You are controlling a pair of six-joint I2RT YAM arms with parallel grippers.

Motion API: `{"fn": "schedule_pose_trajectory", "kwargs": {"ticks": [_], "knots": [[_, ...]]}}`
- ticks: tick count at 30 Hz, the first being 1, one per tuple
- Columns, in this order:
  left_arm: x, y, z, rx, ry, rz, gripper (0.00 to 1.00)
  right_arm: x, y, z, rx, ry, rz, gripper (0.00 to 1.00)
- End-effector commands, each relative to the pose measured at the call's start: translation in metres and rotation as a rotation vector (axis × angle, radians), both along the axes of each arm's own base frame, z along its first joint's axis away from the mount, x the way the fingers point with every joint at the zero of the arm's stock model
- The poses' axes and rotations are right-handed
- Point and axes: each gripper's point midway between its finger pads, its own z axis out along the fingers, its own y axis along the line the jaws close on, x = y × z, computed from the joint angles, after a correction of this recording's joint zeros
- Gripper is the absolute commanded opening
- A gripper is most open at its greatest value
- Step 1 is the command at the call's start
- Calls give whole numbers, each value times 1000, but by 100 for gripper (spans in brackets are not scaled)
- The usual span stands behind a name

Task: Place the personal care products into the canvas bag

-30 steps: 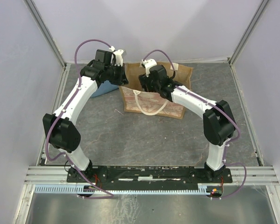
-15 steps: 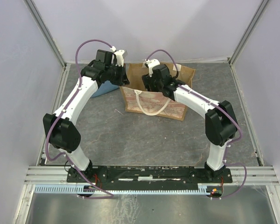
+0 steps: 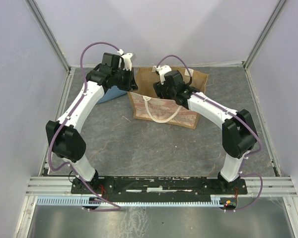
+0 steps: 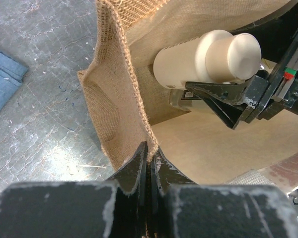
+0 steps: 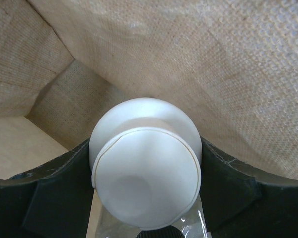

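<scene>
A robotics lab cell: plain panels (image 3: 164,29) and aluminium posts (image 3: 47,34) are enclosing the grey table (image 3: 139,144), a mounting rail (image 3: 159,184) lining its near edge.

canvas bag (image 3: 185,117): we see a reddish print on its side, too small and blurred for us to read any word.
beige bottle (image 4: 188,59): we can read no label, brand or number on the side that shows.
Elsewhere: we can read no text.

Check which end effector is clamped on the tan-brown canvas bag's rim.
The left end effector, shut on the canvas bag's rim; the right end effector instead holds the beige cylindrical bottle with cream cap inside it.
</scene>
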Motion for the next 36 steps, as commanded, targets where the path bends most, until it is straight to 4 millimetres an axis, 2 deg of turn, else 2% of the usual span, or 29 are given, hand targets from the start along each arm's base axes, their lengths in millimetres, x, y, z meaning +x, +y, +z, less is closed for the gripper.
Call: {"fn": "schedule_pose_trajectory", "kwargs": {"ticks": [1, 5, 10, 15, 19, 22, 26, 31, 36], "knots": [[7, -2, 34, -45, -91, -2, 3, -30, -42, -23, -147, 119, -43, 0], [6, -2, 33, -46, -88, -3, 3, -29, -37, -13, -120, 108, -30, 0], [4, -3, 35, -53, -91, -15, 3, -15, -22, 19, -73, 45, 6, 0], [1, -4, 37, -57, -96, -31, 3, -8, 13, 53, -5, 11, 189, 0], [0, -4, 37, -54, -100, -37, 3, -3, 30, 65, 24, 15, 321, 0], [0, -4, 37, -53, -99, -39, 3, 0, 39, 67, 77, 3, 408, 0], [1, -4, 35, -53, -95, -41, 3, 3, 45, 58, 114, -25, 461, 0], [2, -6, 33, -58, -86, -47, 3, 17, 52, 51, 209, -131, 436, 0], [3, -8, 34, -65, -84, -49, 3, 32, 56, 54, 260, -229, 393, 0]]}}
